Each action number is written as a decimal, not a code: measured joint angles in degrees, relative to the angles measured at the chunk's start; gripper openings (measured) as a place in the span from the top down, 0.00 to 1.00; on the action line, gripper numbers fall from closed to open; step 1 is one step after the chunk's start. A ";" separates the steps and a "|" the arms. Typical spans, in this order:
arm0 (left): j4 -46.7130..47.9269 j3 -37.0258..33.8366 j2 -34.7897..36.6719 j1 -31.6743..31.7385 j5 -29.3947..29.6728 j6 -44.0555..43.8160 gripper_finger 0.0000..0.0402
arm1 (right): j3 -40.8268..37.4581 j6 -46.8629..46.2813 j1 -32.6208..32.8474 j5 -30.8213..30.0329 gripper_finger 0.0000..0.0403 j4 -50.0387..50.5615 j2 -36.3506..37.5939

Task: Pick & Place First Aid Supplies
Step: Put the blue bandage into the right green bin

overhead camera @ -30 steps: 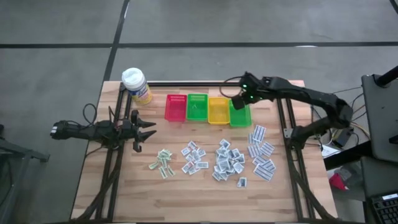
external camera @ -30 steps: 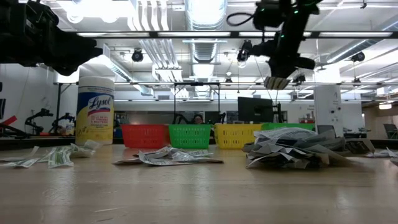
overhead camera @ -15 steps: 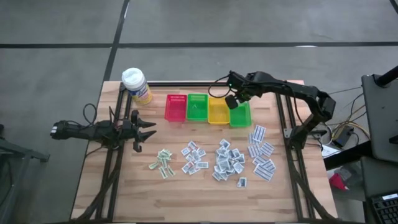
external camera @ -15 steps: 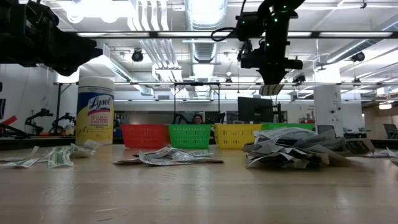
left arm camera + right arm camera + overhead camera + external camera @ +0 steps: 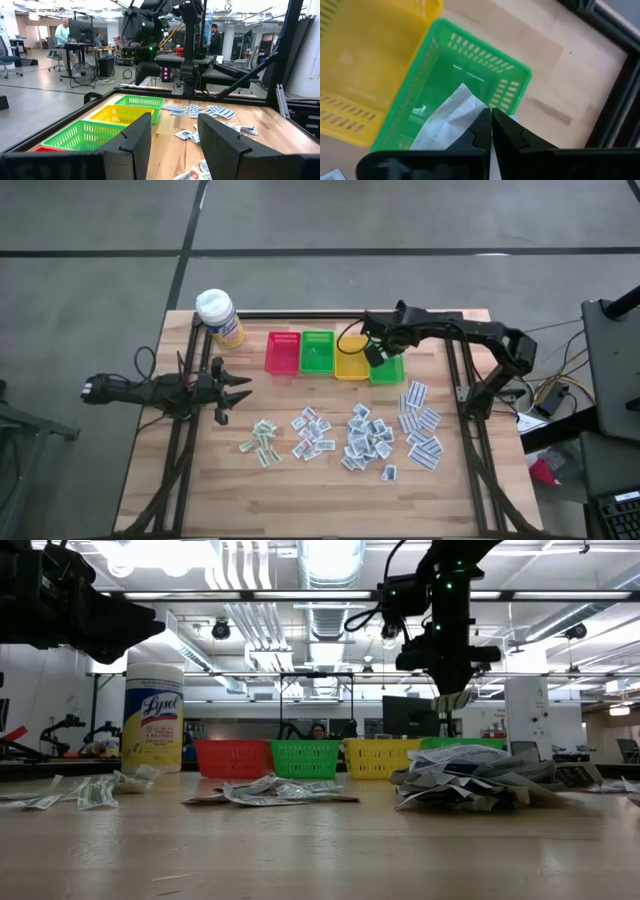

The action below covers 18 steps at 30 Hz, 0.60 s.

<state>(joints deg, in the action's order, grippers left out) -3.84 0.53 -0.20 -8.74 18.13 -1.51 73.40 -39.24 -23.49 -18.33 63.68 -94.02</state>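
Pincer work belongs to the right arm: the right pincer [image 5: 374, 352] hangs above the row of baskets, over the seam between the yellow basket [image 5: 351, 358] and the green basket [image 5: 388, 366] at the row's right end, its fingers pressed together on a white packet [image 5: 451, 117]. In its own wrist view the packet dangles over the green basket's open floor, so the height seems chosen to clear the rim before a drop.

Next in size, the worktop [image 5: 300, 495] carries the remaining first aid supplies [image 5: 368, 438], spread in loose heaps near the front, one of them close to the right-end green basket, probably sorted by print.

Off at the left edge, the left pincer [image 5: 236, 390] waits with fingers apart and empty, clear of the packets so the right arm has room.
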 joint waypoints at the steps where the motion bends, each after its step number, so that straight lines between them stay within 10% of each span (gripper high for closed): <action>1: 0.00 0.00 0.00 0.00 0.00 0.01 0.61 | -0.47 -0.59 0.27 -0.10 0.98 -0.40 0.00; 18: 0.02 0.00 0.01 0.00 0.00 0.02 0.61 | -9.24 -6.01 1.24 0.16 0.98 -7.50 0.15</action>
<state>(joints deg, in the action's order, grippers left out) -3.81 0.53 -0.19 -8.74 18.13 -1.49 64.15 -45.25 -22.25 -18.18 56.18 -93.86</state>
